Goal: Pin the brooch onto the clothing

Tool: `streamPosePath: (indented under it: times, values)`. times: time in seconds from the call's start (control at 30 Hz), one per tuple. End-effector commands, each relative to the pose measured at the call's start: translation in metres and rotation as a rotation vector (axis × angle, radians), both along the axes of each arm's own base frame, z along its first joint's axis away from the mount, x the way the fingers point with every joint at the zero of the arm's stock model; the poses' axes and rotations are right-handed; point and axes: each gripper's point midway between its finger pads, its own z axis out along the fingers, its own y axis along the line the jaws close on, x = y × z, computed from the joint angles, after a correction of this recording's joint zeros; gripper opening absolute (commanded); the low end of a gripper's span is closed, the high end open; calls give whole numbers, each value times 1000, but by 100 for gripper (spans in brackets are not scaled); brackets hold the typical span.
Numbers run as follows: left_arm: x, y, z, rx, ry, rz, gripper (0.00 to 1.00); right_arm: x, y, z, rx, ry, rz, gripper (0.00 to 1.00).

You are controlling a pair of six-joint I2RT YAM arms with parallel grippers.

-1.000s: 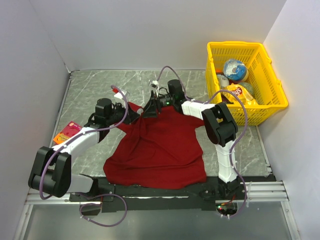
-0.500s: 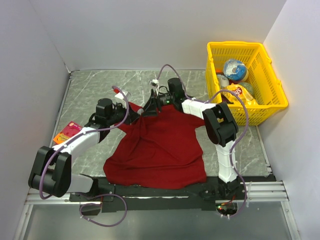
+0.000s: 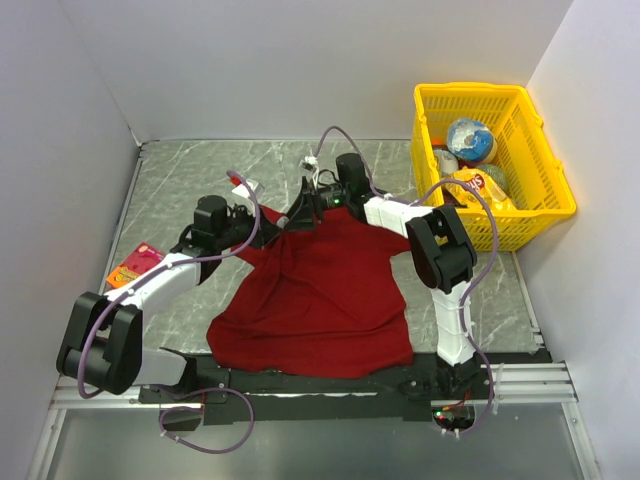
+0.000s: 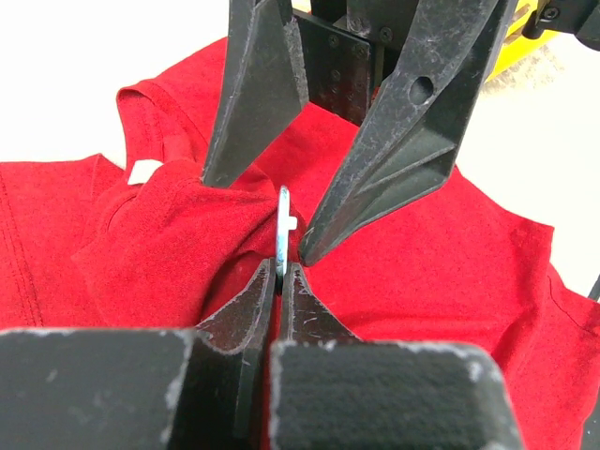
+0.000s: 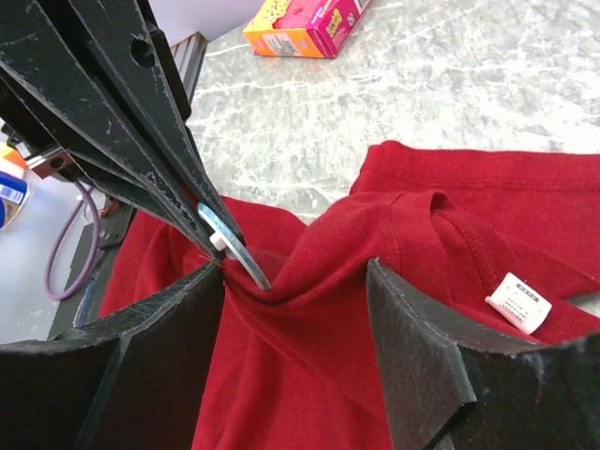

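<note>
From above, the shirt (image 3: 320, 300) lies spread on the table (image 3: 180, 190), with its near hem at the arm bases. Its far part is drawn up into a peak where the left gripper (image 3: 268, 230) and right gripper (image 3: 292, 217) meet tip to tip. Bare marble lies beyond and to the left of them. A packet (image 3: 134, 266) sits by the left wall and a basket (image 3: 530, 222) in the far right corner, both well apart from the grippers.

In the left wrist view, the left jaws are clenched on the lower edge of the brooch (image 4: 283, 230), which stands upright and edge-on. The right fingers (image 4: 412, 122) are spread, one on each side of the brooch, with their tips down at a raised fold of shirt. The label (image 4: 142, 172) lies off to the left.

In the right wrist view, the right jaws are released, straddling the ridge of cloth. The left fingers (image 5: 141, 141) come in from the upper left, and the tilted brooch at their tips touches the fold. Open marble runs from the collar to the packet.
</note>
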Motion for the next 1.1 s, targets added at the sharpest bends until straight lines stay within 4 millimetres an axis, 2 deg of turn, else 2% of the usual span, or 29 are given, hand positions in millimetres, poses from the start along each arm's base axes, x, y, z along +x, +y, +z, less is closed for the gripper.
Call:
streamPosePath:
  times: [0.0,0.47,0.53,0.7,0.73,0.8,0.83,0.9,1.03,1.07]
  values:
    - [0,-15,19,-12,-50,-68,1,8,7,47,59,-129,10,68]
    - [-1,-18,21,-4,-57,-63,1,10,11,37,37,-107,20,65]
    - [0,-17,20,0,-55,-56,1,8,10,38,44,-107,27,67]
    - [6,-12,14,13,-46,-9,1,-4,6,62,87,-141,44,78]
    - [7,-11,13,16,-46,-5,1,-8,4,73,99,-161,48,82]
    - [9,-10,12,18,-42,8,1,-13,1,80,100,-176,45,86]
    - [9,-10,12,17,-39,7,1,-16,-2,92,110,-202,43,89]
    - [10,-11,12,14,-35,8,1,-19,-5,95,105,-214,32,91]
    - [11,-13,15,11,-44,-5,1,-27,-14,117,138,-285,35,93]
    - [11,-13,16,10,-48,-3,1,-32,-19,115,146,-267,47,94]
